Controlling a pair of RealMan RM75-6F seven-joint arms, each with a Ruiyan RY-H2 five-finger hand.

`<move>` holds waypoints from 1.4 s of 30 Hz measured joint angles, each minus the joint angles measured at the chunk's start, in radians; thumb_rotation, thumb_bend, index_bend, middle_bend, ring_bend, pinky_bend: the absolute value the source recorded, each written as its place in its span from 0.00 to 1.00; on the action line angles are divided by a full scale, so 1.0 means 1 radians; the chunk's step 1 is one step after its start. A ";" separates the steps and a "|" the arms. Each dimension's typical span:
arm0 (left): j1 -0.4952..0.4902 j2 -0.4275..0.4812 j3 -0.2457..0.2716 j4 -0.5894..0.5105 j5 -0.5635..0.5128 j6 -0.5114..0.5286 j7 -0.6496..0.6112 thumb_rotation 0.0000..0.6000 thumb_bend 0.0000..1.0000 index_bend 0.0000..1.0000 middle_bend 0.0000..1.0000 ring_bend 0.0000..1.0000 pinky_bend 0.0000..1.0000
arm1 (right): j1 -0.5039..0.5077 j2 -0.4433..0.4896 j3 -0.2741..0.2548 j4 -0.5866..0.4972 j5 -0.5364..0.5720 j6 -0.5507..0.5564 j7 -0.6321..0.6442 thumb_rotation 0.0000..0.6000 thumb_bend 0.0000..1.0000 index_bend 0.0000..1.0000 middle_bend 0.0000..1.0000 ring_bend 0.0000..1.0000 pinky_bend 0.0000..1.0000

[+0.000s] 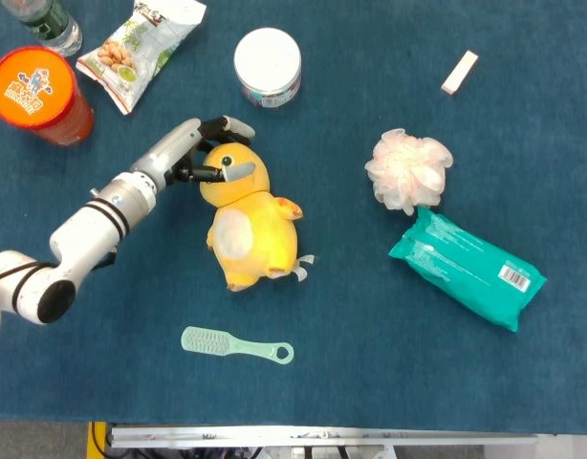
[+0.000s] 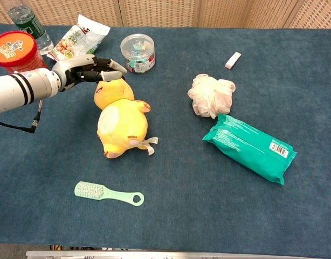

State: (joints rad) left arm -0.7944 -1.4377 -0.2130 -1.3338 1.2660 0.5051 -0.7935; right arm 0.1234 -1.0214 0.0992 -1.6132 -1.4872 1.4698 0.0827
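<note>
Left hand [image 1: 193, 153] grips the yellow plush duck [image 1: 246, 225] by its head. The duck's body stretches away from the fingers across the blue surface [image 1: 389, 363].

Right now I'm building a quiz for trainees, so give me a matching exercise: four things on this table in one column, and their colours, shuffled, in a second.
Things:
1. plush duck
2. brush
3. bath puff
4. wipes pack

Colours:
A. pale pink
B. teal
C. yellow
D. mint green

Pairs: 1-C, 2-D, 3-A, 4-B

The left hand grips the plush duck at its head.
</note>
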 measured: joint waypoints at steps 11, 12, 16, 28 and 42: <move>-0.022 -0.056 -0.009 0.086 -0.042 -0.024 0.037 0.56 0.14 0.23 0.26 0.21 0.28 | -0.005 0.000 -0.002 0.006 0.001 0.000 0.015 1.00 0.12 0.19 0.18 0.06 0.00; -0.022 -0.056 -0.009 0.086 -0.043 -0.028 0.039 0.56 0.14 0.23 0.26 0.21 0.28 | -0.005 0.000 -0.002 0.006 0.000 0.000 0.016 1.00 0.12 0.19 0.18 0.06 0.00; -0.017 -0.041 -0.005 0.069 -0.041 -0.038 0.040 0.56 0.14 0.23 0.26 0.21 0.28 | -0.006 0.000 -0.003 0.006 -0.003 0.001 0.019 1.00 0.12 0.19 0.18 0.07 0.00; 0.011 0.038 0.004 -0.012 -0.006 -0.048 0.026 0.56 0.14 0.24 0.26 0.22 0.28 | -0.015 0.004 -0.006 0.000 -0.015 0.017 0.026 1.00 0.12 0.19 0.18 0.07 0.00; 0.019 0.006 -0.017 -0.005 -0.008 0.008 0.024 0.56 0.14 0.23 0.25 0.21 0.28 | -0.018 0.002 -0.006 0.010 -0.010 0.013 0.035 1.00 0.12 0.19 0.18 0.07 0.00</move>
State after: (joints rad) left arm -0.7751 -1.4318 -0.2298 -1.3384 1.2582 0.5130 -0.7694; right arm 0.1056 -1.0196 0.0933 -1.6030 -1.4969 1.4826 0.1180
